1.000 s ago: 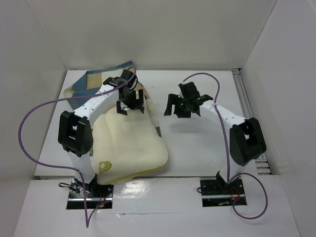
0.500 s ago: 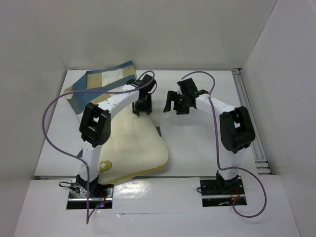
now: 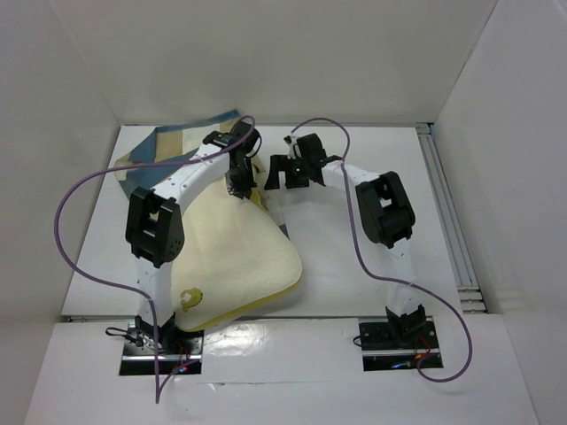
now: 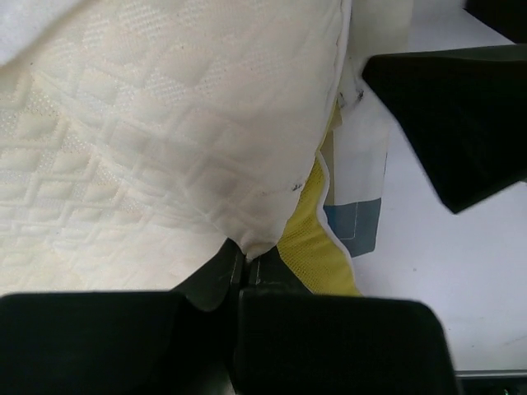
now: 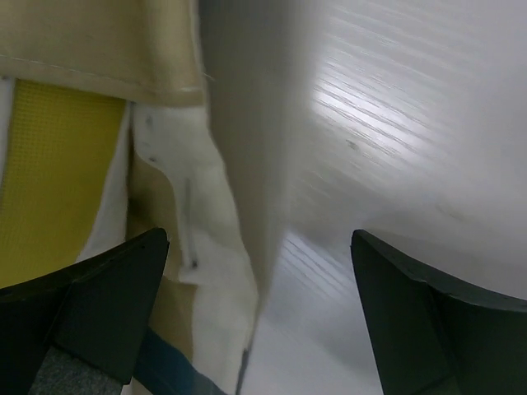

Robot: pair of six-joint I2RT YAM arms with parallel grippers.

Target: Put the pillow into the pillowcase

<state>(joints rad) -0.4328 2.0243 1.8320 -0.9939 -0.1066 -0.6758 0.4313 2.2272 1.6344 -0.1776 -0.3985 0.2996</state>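
Pillowcase [image 3: 168, 146] flat on surface [image 3: 328, 266], far left, partly under pillow [image 3: 239, 257]. Pillow left of centre, emblem corner toward arm bases. Left claw [image 3: 237, 188] at pillow's far edge, pinched tight on quilted cream fabric beside yellow piping. Right claw [image 3: 290, 180] just beside it, spread wide, holding nothing, over pillowcase strip and bare surface.
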